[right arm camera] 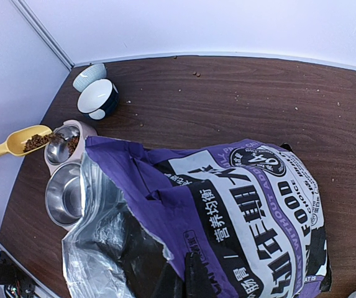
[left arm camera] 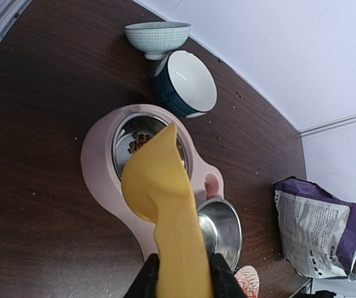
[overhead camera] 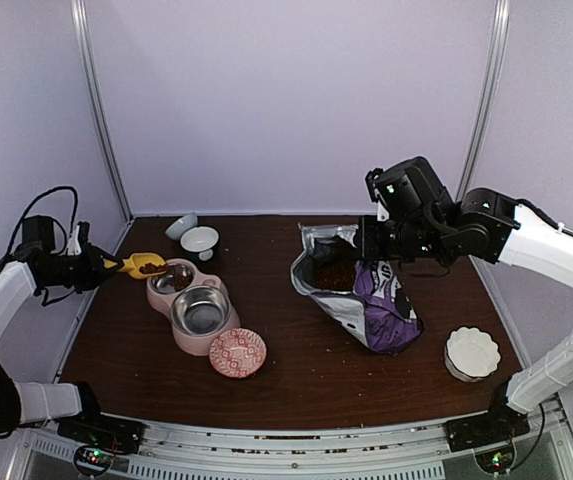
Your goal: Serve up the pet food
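Left claw (left arm camera: 178, 282) pinches the yellow scoop (left arm camera: 159, 186) of kibble (right arm camera: 36, 141) over the pink feeder (left arm camera: 97, 167); right claw (overhead camera: 366, 241), pressed together, grips the purple bag (right arm camera: 240, 211).

Yellow scoop (left arm camera: 165, 180) up front: smooth moulded plastic with a soft sheen. The kibble (left arm camera: 139, 141) looks dry, rough, matt brown. The pink feeder (left arm camera: 97, 161) is satin plastic, and its steel bowls (overhead camera: 201, 310) are polished, mirror-bright. The table (overhead camera: 306, 380) is dark wood grain, low gloss. At the feeder's three o'clock sits the bag (right arm camera: 240, 205): glossy purple printed film with a crinkled silver foil lining (right arm camera: 97, 242). At its four o'clock, a glazed white ceramic bowl (overhead camera: 471, 352).
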You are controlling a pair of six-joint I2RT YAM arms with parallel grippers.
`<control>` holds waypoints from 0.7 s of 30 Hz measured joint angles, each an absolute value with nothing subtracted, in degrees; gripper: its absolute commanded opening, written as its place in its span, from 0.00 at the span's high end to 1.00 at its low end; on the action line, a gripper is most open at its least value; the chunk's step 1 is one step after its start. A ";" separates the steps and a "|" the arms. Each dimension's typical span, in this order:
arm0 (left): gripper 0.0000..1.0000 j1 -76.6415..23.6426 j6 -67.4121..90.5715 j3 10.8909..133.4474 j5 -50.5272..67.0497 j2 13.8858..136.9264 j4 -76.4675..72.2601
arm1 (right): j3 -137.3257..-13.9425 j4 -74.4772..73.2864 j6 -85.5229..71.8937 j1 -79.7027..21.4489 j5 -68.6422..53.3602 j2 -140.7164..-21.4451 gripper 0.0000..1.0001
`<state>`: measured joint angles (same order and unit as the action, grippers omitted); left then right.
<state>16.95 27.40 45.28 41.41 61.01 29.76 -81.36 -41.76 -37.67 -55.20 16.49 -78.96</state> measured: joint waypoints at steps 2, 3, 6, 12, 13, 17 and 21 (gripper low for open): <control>1.00 15.79 26.33 46.78 40.21 61.47 31.14 | -81.36 -41.76 -37.69 -55.18 16.51 -78.96 1.00; 1.00 15.29 25.87 47.48 39.57 61.65 31.79 | -81.36 -41.76 -37.67 -55.20 16.51 -78.96 1.00; 1.00 14.11 24.32 49.36 37.39 62.04 33.52 | -81.36 -41.76 -37.67 -55.20 16.51 -78.96 1.00; 1.00 12.49 21.06 52.25 32.23 62.08 37.21 | -81.36 -41.76 -37.69 -55.20 16.51 -78.96 1.00; 1.00 12.21 20.47 52.66 31.35 62.06 37.85 | -81.36 -41.76 -37.67 -55.18 16.51 -78.96 1.00; 1.00 9.78 17.50 54.74 27.94 62.02 40.49 | -81.36 -41.76 -37.58 -55.18 16.49 -78.96 1.00; 1.00 5.32 14.57 56.84 23.62 62.02 43.03 | -81.36 -41.74 -37.43 -55.18 16.47 -78.96 1.00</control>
<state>5.32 14.57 56.84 23.62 62.02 43.03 -81.36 -41.74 -37.43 -55.18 16.47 -78.96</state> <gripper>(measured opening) 0.235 0.028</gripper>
